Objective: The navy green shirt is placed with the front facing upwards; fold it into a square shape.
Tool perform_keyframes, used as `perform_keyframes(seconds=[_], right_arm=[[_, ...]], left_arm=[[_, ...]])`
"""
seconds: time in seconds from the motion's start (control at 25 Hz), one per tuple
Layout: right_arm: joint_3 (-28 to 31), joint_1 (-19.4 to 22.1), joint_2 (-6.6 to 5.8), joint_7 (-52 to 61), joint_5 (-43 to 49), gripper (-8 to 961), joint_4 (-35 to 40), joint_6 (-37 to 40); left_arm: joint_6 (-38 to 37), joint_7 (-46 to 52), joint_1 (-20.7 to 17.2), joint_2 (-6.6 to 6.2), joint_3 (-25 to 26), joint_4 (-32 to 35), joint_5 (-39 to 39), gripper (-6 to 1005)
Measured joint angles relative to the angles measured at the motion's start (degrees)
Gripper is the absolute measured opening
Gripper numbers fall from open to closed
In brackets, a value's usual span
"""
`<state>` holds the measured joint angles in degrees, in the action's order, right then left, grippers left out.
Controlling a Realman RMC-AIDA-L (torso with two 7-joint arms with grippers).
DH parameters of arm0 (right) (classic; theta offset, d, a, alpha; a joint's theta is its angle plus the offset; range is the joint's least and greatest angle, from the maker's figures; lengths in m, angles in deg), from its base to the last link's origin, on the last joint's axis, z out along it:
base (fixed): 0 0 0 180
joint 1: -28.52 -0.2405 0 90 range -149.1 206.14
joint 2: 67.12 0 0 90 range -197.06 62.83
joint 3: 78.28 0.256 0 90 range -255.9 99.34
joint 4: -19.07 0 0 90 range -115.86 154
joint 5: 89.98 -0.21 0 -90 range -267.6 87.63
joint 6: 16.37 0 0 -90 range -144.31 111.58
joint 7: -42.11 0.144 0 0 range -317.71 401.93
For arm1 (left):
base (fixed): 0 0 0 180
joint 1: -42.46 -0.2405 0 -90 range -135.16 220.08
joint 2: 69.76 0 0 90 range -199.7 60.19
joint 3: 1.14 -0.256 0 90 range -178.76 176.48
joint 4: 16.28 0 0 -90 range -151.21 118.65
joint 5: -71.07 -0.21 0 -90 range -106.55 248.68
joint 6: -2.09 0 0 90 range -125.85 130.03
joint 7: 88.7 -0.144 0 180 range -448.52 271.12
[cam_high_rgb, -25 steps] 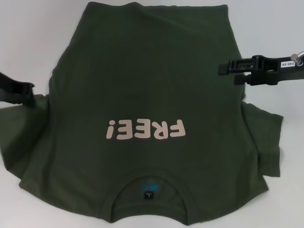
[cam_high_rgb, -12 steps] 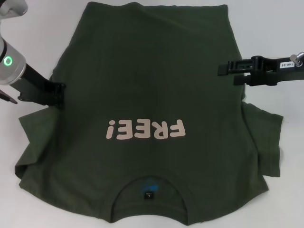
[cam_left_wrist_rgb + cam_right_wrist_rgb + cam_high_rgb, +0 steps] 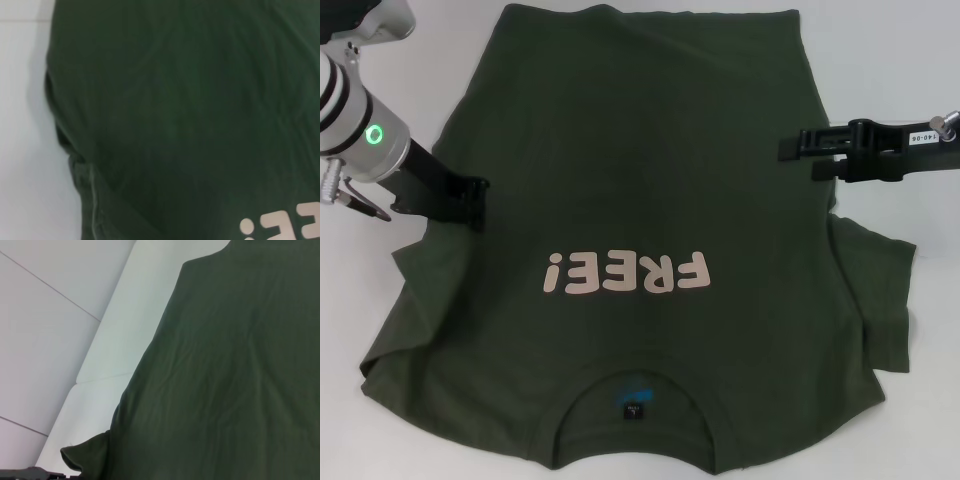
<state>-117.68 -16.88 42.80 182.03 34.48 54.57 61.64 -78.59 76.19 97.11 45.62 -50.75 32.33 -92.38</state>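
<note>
On the white table in front of you, the navy green shirt is lying print-up with its collar nearest the robot. Your left gripper is pinching the shirt's left edge, jaws closed on fabric. Your right gripper is hovering over the right edge; it is open.

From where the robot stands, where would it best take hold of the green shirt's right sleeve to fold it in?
Probably at the sleeve's outer hem, coming in from the robot's right over the bare table. On the navy green shirt that sleeve lies flat and sticks out sideways, so its free edge is easy to pinch. The right gripper hovers over the shirt's right edge; the left gripper is at the opposite edge.
</note>
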Motion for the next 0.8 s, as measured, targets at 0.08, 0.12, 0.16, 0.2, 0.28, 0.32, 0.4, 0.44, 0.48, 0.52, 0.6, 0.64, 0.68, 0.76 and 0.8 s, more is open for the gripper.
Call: perform_keyframes(seconds=[0.08,0.12,0.16,0.2,0.28,0.32,0.4,0.44,0.48,0.52,0.6,0.64,0.68,0.76,0.8], right_arm=[[0.0,0.0,0.04,0.0,0.0,851,0.0,-0.1],[0.0,0.0,0.04,0.0,0.0,851,0.0,-0.2],[0.0,0.0,0.03,0.0,0.0,851,0.0,-0.2],[0.1,0.0,0.04,0.0,0.0,851,0.0,-0.2],[0.2,0.0,0.02,0.0,0.1,851,0.0,-0.2],[0.2,0.0,0.0,0.0,0.1,851,0.0,-0.2],[0.1,0.0,-0.01,0.0,0.1,851,0.0,-0.2],[0.1,0.0,-0.01,0.0,0.2,851,0.0,-0.2],[0.1,0.0,-0.03,0.0,0.2,851,0.0,-0.2],[0.1,0.0,-0.06,0.0,0.2,851,0.0,-0.3],[0.1,0.0,-0.11,0.0,0.2,851,0.0,-0.3],[0.1,0.1,-0.11,0.0,0.2,851,0.0,-0.4],[0.1,0.1,-0.11,0.0,0.2,851,0.0,-0.4],[0.1,0.1,-0.16,0.0,0.2,851,0.0,-0.4],[0.1,0.1,-0.17,0.0,0.2,851,0.0,-0.4]], left_arm=[[0.3,-0.1,0.1,0.19,0.0,0.0,0.1,87],[0.5,-0.3,0.2,0.29,0.0,-0.1,0.2,90],[0.7,-0.4,0.3,0.34,0.0,-0.3,0.2,93],[1.0,-0.8,0.4,0.39,0.0,-0.6,0.1,95],[1.2,-2.3,0.6,0.42,-0.2,-1.2,0.2,100],[1.3,-3.6,0.8,0.41,-0.3,-1.6,0.3,103],[1.7,-4.6,0.8,0.47,-0.4,-1.9,0.3,108],[2.1,-4.9,0.8,0.61,-0.6,-1.8,0.2,110],[2.5,-4.8,0.6,0.86,-0.7,-1.6,0.1,113],[2.7,-4.9,0.5,0.97,-0.8,-1.5,0.1,145],[2.7,-5.6,0.4,1.31,-0.5,-1.4,0.7,210],[2.3,-6.8,0.4,1.46,0.0,-1.3,1.8,242],[1.6,-8.1,0.3,1.52,0.6,-1.3,2.9,275],[-0.4,-11.2,0.2,1.53,2.4,-1.3,5.8,329],[-1.3,-12.4,0.0,1.45,3.5,-1.0,7.0,350]])
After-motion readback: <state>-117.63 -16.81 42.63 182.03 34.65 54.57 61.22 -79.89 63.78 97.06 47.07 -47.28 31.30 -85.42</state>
